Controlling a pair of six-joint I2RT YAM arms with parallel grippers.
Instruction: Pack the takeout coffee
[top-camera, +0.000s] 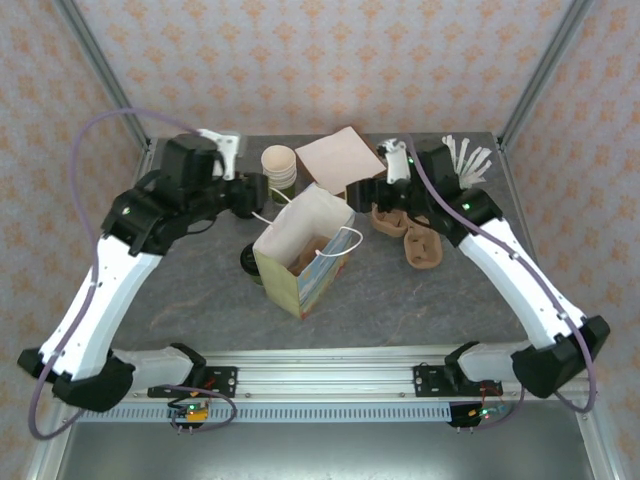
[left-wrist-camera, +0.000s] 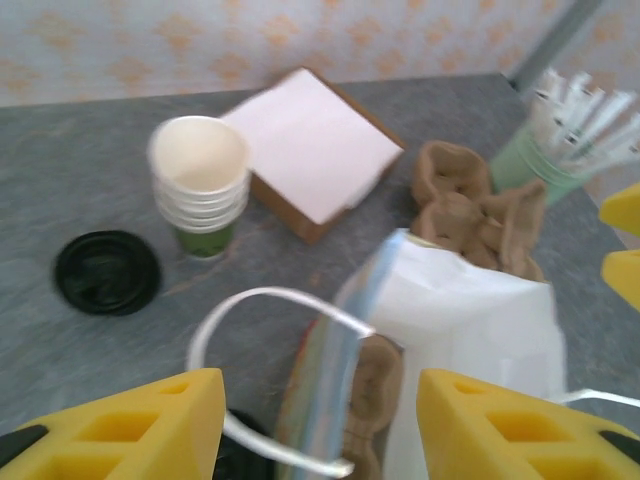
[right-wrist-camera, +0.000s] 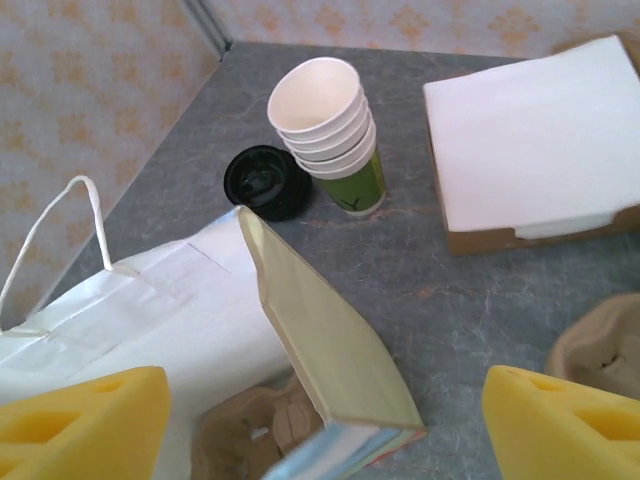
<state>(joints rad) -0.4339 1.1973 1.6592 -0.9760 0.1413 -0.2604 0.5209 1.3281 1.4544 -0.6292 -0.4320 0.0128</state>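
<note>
The takeout coffee (top-camera: 249, 263) stands just left of the paper bag (top-camera: 300, 262), its black lid facing up; in the left wrist view a dark edge of that lid (left-wrist-camera: 240, 456) peeks from under the bag's white handle (left-wrist-camera: 262, 300). The bag stands open in mid-table with a brown pulp cup carrier (right-wrist-camera: 250, 435) inside. My left gripper (top-camera: 258, 195) hovers open at the bag's back left, and its yellow fingers (left-wrist-camera: 130, 425) straddle the bag's rim and handle without touching them. My right gripper (top-camera: 362, 190) hangs open at the bag's back right, over the bag wall (right-wrist-camera: 325, 335).
A stack of lidless cream cups (top-camera: 280, 166) and a loose black lid (right-wrist-camera: 265, 182) sit to the back left of the bag. A napkin pile (top-camera: 338, 157), more pulp carriers (top-camera: 412, 238) and a green cup of wrapped straws (top-camera: 466, 160) lie to the back right.
</note>
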